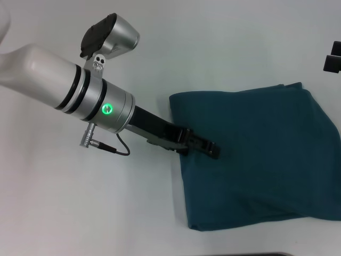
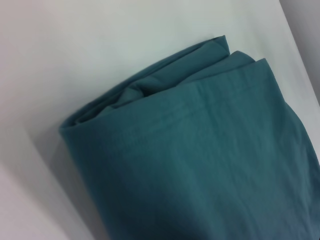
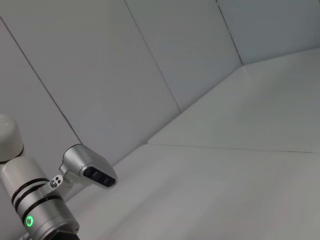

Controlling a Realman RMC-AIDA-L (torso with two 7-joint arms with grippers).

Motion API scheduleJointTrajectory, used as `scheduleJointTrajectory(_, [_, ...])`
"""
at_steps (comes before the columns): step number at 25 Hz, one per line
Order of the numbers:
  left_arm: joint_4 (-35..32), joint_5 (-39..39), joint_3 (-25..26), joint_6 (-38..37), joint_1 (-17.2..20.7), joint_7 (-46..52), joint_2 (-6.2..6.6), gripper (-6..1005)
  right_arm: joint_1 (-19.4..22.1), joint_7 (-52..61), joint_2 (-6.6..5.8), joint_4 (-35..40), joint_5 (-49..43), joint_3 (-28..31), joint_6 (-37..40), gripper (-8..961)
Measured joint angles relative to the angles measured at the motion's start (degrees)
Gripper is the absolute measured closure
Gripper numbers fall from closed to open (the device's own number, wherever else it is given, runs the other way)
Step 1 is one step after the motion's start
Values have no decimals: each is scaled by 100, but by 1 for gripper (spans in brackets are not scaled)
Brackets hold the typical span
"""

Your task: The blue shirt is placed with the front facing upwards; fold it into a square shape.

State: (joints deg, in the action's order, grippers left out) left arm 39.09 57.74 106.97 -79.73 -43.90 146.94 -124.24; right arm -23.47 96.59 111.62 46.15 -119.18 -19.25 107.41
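Blue shirt (image 1: 256,154) lies folded into a rough square on the white table (image 1: 80,213), its right edge cut off in the head view, lettering and collar hidden inside the folds. The left gripper (image 1: 210,149) rests at its left edge, though whether it is open or closed, and what if anything it holds, is unclear. Right gripper (image 1: 333,56) barely shows at the frame edge.

Lab: bare white table (image 1: 80,213), panelled walls (image 3: 125,65)

Bright even overhead light, soft shadows, left wrist view blurred.
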Motion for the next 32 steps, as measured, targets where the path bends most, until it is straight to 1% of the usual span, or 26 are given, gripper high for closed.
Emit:
scheduleJointTrajectory(7, [-3, 26, -65, 31, -34, -28, -6, 140, 0, 0, 0, 0, 0, 0, 0, 38])
scheduleJointTrajectory(11, [-8, 4, -149, 272, -40, -53, 2, 175, 0, 0, 0, 0, 0, 0, -4, 38])
scheduleJointTrajectory(22, [-103, -3, -199, 425, -57, -43, 0, 392, -5, 0, -9, 0, 0, 0, -5, 38])
scheduleJointTrajectory(27, [-104, -3, -215, 439, -57, -49, -3, 603, -8, 0, -9, 0, 0, 0, -3, 38])
scheduleJointTrajectory(30, [-104, 1, -217, 437, -57, -60, -3, 837, -9, 0, -4, 0, 0, 0, -2, 38])
scheduleJointTrajectory(32, [-104, 18, -217, 430, -47, -66, -1, 903, -9, 0, -3, 0, 0, 0, -1, 38])
